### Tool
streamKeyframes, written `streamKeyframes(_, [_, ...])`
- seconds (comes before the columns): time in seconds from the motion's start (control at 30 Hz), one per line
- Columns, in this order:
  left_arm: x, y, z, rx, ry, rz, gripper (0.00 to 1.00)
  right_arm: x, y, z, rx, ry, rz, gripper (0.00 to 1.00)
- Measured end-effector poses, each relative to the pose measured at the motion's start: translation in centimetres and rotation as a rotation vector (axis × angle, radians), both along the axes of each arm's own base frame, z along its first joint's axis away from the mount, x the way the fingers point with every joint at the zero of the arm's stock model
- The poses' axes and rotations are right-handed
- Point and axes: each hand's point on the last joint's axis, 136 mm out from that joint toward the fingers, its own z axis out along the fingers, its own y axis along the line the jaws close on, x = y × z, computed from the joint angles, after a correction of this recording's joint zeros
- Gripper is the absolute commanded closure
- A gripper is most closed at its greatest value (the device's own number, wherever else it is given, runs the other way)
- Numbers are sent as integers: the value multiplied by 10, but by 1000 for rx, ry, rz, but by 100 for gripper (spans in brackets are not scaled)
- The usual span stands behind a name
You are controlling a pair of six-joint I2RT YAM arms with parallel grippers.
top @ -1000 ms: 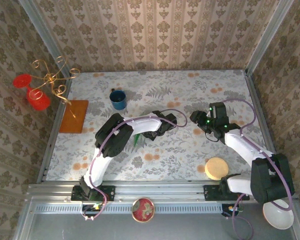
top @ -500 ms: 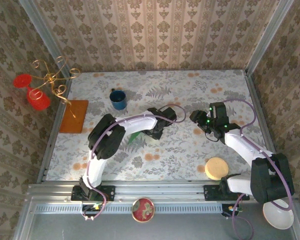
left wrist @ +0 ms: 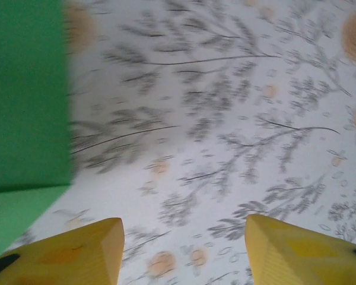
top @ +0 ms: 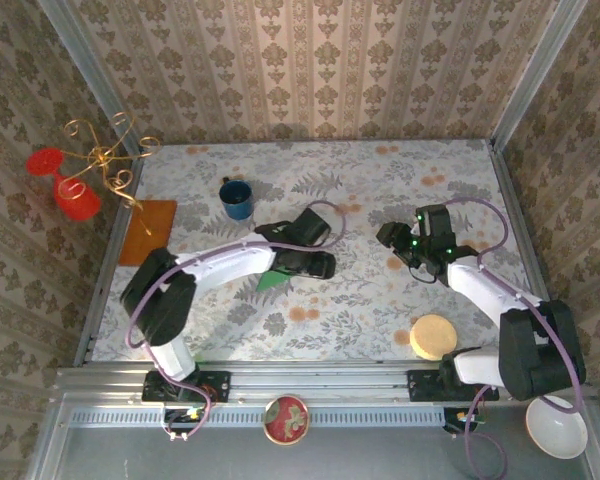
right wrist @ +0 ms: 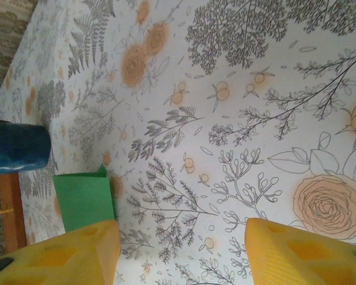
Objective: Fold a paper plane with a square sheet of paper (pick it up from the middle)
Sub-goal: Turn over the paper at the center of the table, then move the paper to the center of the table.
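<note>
The green paper (top: 272, 281) lies on the flowered tablecloth, partly folded and mostly hidden under my left arm. In the left wrist view it is a blurred green sheet (left wrist: 24, 101) at the left edge with a lighter layer below it, off to the side of the fingers. My left gripper (top: 320, 266) (left wrist: 184, 249) is open above bare cloth, nothing between its yellow fingers. My right gripper (top: 385, 237) (right wrist: 183, 249) is open too, a short way right of the paper (right wrist: 83, 199), which lies just beyond its left finger.
A blue mug (top: 237, 198) (right wrist: 18, 148) stands behind the paper. An orange-brown sheet (top: 148, 232) lies at the left under a gold stand with red glasses (top: 100, 165). A yellow disc (top: 433, 336) sits front right. A white bowl (top: 557, 428) and a red bowl (top: 286, 418) are off the table's front.
My left arm has swung its elbow out to the left and lower, and its gripper has moved up and right, off the paper, baring more green. The right arm has barely moved.
</note>
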Motion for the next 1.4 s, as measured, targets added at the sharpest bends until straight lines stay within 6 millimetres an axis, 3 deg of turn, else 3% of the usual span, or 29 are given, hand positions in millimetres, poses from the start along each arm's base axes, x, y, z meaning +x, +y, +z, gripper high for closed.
streamKeyframes(0.2, [20,76,-23,-18,54,253,38,0,20,-8,21,7,62,39])
streamKeyframes(0.33, [20,92,-37,-43,101,328,39,0,34,-13,34,14,96,39])
streamKeyframes(0.6, [38,91,-43,-90,100,363,40,-6,57,-32,45,67,146,39])
streamKeyframes(0.73, [42,92,-54,-83,118,372,44,-6,68,-33,44,67,174,38])
streamKeyframes(0.93, [47,85,-52,-123,117,360,47,-5,86,-26,47,51,220,42])
streamKeyframes(1.03, [40,73,-53,-142,132,327,53,-9,99,-30,77,82,219,44])
streamKeyframes(1.27, [4,28,-56,-150,173,169,70,-36,129,-46,135,184,222,49])
streamKeyframes(1.4, [0,25,-56,-157,185,163,76,-46,134,-52,143,222,212,54])
